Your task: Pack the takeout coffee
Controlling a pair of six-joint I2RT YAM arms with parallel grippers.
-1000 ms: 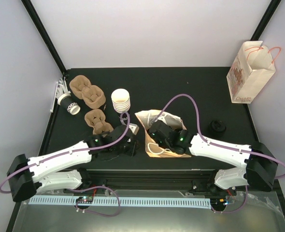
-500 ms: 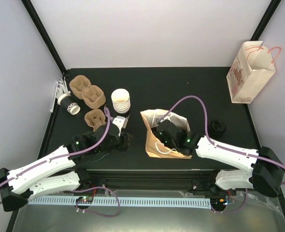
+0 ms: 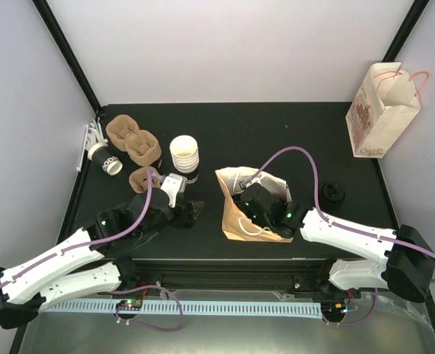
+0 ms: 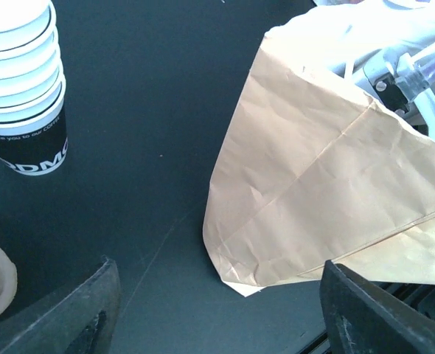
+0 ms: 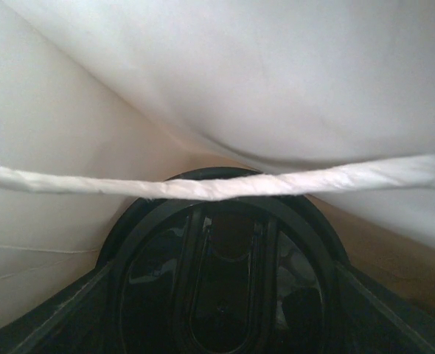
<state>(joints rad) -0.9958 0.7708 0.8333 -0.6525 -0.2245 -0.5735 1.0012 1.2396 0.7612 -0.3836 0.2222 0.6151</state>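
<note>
Right end effector (image 5: 223,273) above black lid (image 5: 152,247)

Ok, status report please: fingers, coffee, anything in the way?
Left fingers open, empty, beside brown bag. Right fingers inside bag, at black lid; grip unclear. Handle cord crosses lid.

Top camera high above whole tabletop (image 3: 276,125), left wrist camera close beside brown bag (image 4: 328,184), right one inside it

A black table (image 3: 291,129) stands within plain pale walls (image 3: 225,44); black posts (image 3: 64,50) seemingly frame the corners.
</note>
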